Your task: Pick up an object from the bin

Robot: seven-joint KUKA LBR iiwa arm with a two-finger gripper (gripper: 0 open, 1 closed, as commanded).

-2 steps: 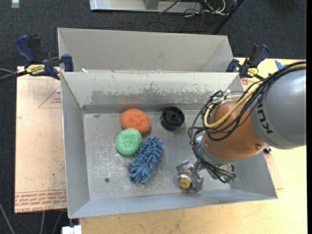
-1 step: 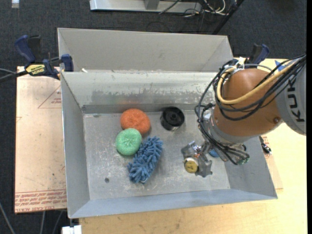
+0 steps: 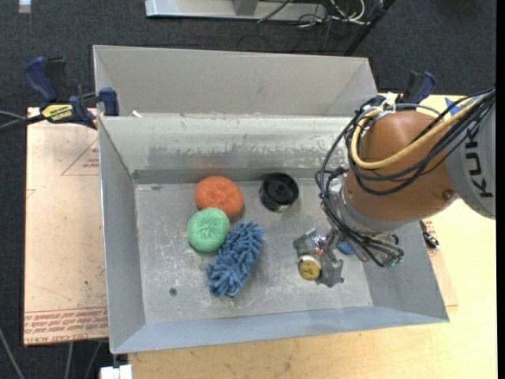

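a: where is the gripper (image 3: 322, 265) sitting?
b: it is hanging low over the bin's (image 3: 118, 235) right floor, touching a small yellow round piece (image 3: 308, 268), probably lining up a pick. i cannot tell its opening or any hold.
a: anything crowding it?
b: no, the blue fuzzy duster (image 3: 235, 259) is lying well apart.

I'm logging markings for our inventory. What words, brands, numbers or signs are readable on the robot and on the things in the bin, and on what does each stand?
"KU": black letters on the arm's pale casing; the rest is cut off at the picture's edge.
No readable text on the orange scrubber, the green scrubber, the blue chenille mop head or the black round part.
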